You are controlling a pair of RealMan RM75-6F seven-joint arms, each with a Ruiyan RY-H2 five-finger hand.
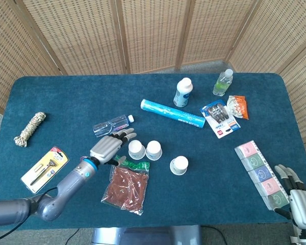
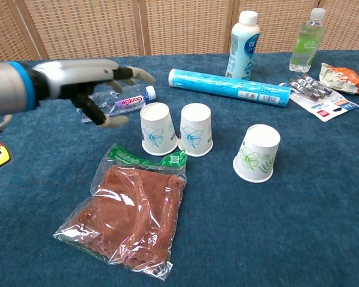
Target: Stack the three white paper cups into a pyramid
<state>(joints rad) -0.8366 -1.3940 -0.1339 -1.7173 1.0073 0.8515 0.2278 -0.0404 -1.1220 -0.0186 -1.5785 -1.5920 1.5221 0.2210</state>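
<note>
Left hand (image 2: 93, 84) hovers released, fingers spread, holding nothing, just left of two upside-down paper cups (image 2: 157, 128) standing side by side on the bench (image 2: 287, 239); third cup (image 2: 257, 152) sits apart, farther right. Right hand (image 1: 298, 196) spread, empty.
</note>
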